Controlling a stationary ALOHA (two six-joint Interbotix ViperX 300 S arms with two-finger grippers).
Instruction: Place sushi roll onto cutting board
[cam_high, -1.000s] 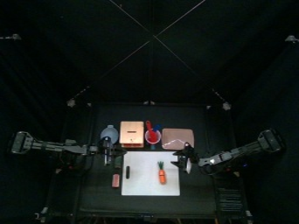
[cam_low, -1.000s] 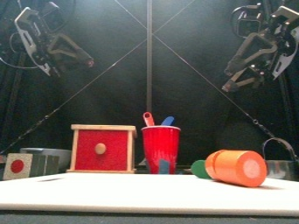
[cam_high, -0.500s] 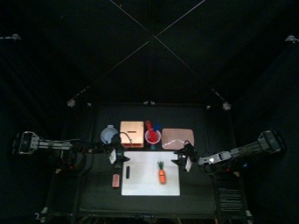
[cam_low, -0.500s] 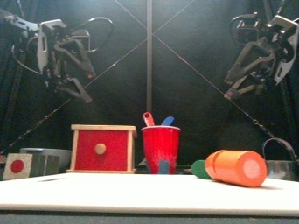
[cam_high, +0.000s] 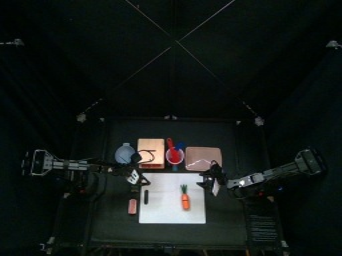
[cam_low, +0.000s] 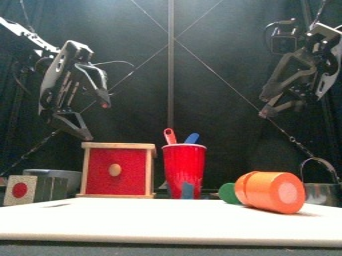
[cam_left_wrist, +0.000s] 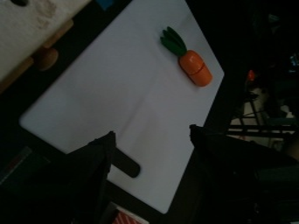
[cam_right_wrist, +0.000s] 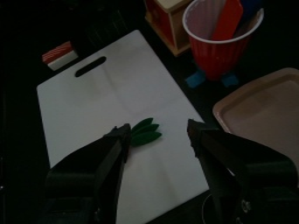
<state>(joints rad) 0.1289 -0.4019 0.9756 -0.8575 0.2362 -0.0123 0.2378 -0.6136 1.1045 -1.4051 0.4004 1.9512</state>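
I see the small red-and-white sushi roll on the black tabletop, just left of the white rectangular cutting board. My left claw hangs spread wide above it; my right claw, also wide, hovers across the board.

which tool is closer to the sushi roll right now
Left. The left tool hangs beside the board's handle end, above the sushi roll. The right tool is across the board, by the carrot.
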